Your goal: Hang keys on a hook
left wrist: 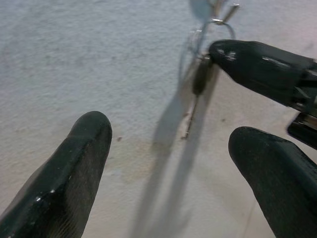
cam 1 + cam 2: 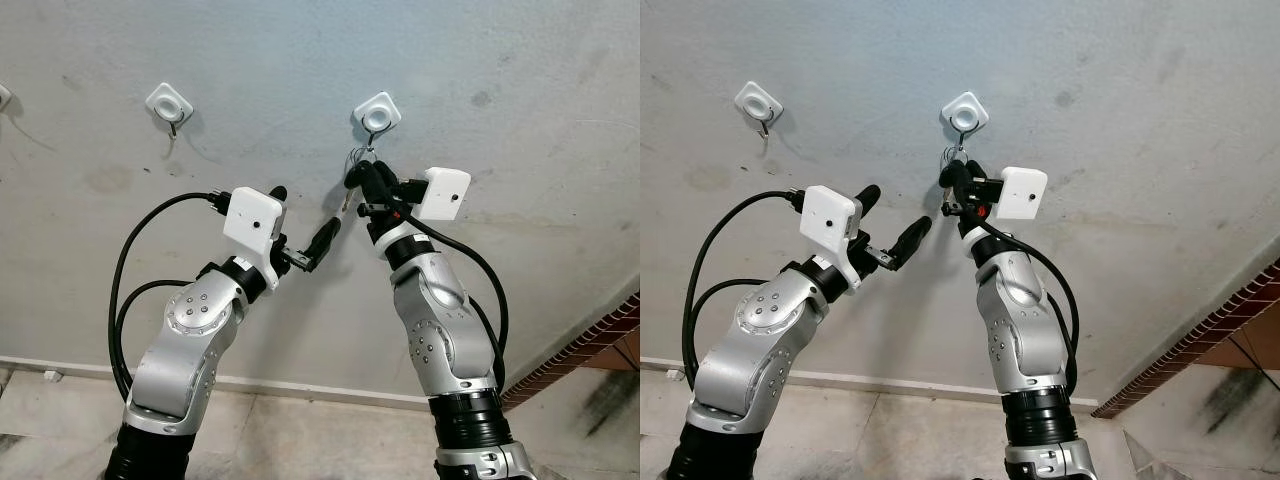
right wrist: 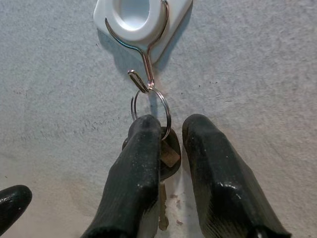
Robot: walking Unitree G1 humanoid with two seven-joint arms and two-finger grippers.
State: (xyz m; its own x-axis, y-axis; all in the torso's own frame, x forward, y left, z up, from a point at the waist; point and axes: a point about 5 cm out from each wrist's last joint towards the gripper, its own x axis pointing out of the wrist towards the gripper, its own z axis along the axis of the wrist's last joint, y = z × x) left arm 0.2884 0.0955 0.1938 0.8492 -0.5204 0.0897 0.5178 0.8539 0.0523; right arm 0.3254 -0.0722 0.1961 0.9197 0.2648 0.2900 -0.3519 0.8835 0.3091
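Two grippers: right gripper (image 3: 171, 163) slightly open at keys (image 3: 166, 153), ring on hook (image 3: 143, 79); left gripper (image 1: 168, 163) spread nearby.

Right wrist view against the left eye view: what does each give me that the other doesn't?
Right wrist: close detail, the key ring looped on the wire hook, the right gripper with the key behind its left finger.
Left eye: a second hook further left on the wall, both arms, and the left gripper open, off the key.
Both: the hook with the ring, and the right gripper beneath it.
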